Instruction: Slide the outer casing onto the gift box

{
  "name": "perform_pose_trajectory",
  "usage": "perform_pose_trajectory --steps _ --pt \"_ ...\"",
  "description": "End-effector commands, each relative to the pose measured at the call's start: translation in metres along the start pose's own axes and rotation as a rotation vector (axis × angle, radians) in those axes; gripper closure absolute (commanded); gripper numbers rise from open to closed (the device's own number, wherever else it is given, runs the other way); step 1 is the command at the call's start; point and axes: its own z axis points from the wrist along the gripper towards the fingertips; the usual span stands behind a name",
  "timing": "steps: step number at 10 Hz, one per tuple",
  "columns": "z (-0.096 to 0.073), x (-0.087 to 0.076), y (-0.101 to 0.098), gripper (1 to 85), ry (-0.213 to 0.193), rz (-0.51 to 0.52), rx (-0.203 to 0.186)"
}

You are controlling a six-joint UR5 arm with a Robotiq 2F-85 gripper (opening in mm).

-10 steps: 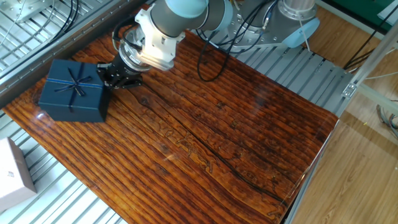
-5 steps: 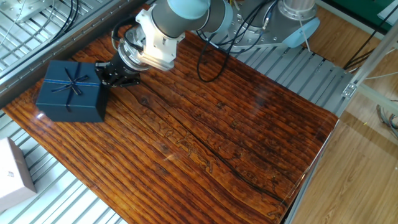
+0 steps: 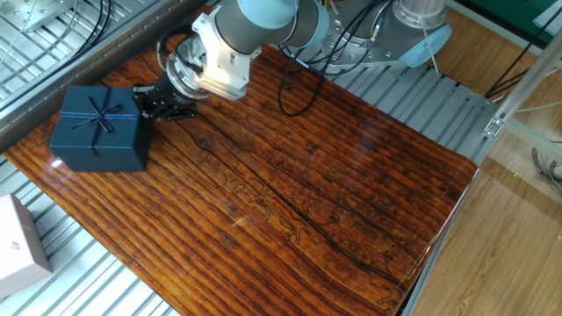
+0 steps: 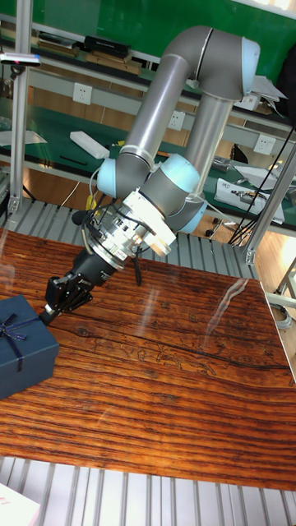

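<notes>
The outer casing [image 3: 98, 127], a navy blue square sleeve with a thin ribbon bow on top, lies at the far left of the wooden table [image 3: 290, 193]. It also shows at the left edge of the tall fixed view, as the navy casing [image 4: 20, 345]. My gripper [image 3: 142, 96] reaches down at a slant, its dark fingertips pressed against the casing's upper right edge. The fingers look drawn together with nothing between them; the tall fixed view shows the same gripper [image 4: 49, 311] tapering to a point at the casing's corner. The gift box is hidden from view.
A plain white box [image 3: 19, 244] sits off the table at the lower left on the ribbed metal surface. Black cables [image 3: 294, 83] hang from the arm over the table's back edge. Metal framing runs along the left and back.
The casing has slid a little to the left across the table, and my gripper has followed it leftward, staying against its right edge.
</notes>
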Motion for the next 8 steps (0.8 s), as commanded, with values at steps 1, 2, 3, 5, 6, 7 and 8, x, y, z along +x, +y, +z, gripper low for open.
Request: perform_pose_trajectory --steps 1,2,3,5,6,7,8 --pt "-0.001 0.005 0.001 84.3 0.015 0.013 -0.011" --pt "-0.002 0.004 0.012 84.3 0.009 0.05 -0.053" --pt "-0.002 0.001 0.021 84.3 0.001 0.076 -0.093" --pt "-0.006 0.002 0.051 84.3 0.017 0.181 -0.232" --pt "-0.01 0.001 0.066 84.3 0.027 0.236 -0.301" --pt "-0.014 -0.001 0.078 84.3 0.033 0.279 -0.351" --pt "-0.018 -0.001 0.088 84.3 0.042 0.312 -0.389"
